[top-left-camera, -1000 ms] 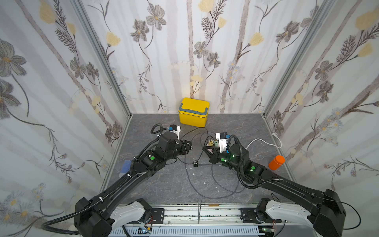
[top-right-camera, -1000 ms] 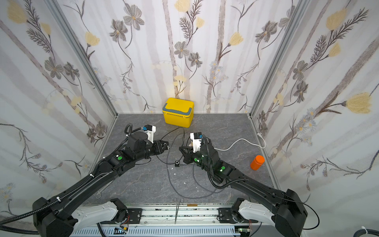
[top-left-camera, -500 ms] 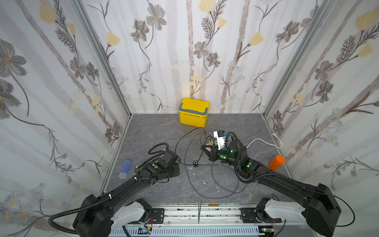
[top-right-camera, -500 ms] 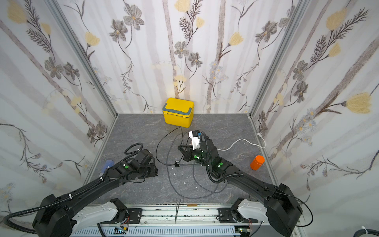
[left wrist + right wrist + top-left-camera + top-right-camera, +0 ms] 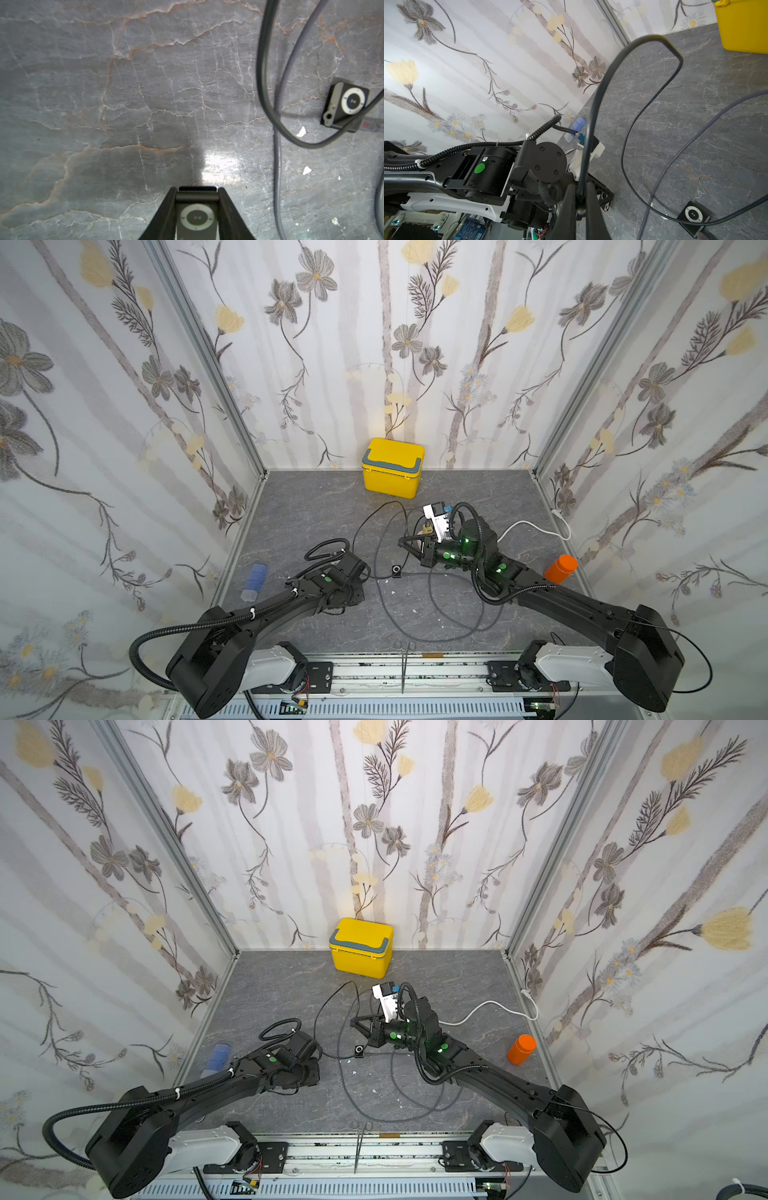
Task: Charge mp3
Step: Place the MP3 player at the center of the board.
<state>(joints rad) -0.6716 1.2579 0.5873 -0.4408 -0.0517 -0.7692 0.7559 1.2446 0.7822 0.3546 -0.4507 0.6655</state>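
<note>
Left claw [image 5: 197, 190] grasping: fingers flush against both sides of an mp3 player [image 5: 197, 217], no gap seen, one end poking past the fingertips. Claw points down at the grey marble table [image 5: 145, 93], on the robot's side of the yellow box [image 5: 392, 472] and to its left.

Right claw [image 5: 581, 187] clenched on a black cable [image 5: 653, 36] that arches up out of the fingers. Sits on the robot's side of the yellow box, slightly right.

Second mp3 player [image 5: 397, 571] lies flat on the table, face up, almost straight out from the yellow box toward the robot. Between the two claws, touching neither.

Look: both players small, square, dark grey, with a white control ring round a dark centre button. Second mp3 player shows a round jack hole at one corner. A connector [image 5: 360, 125] butts against one edge, and the black cable crosses over it.
</note>
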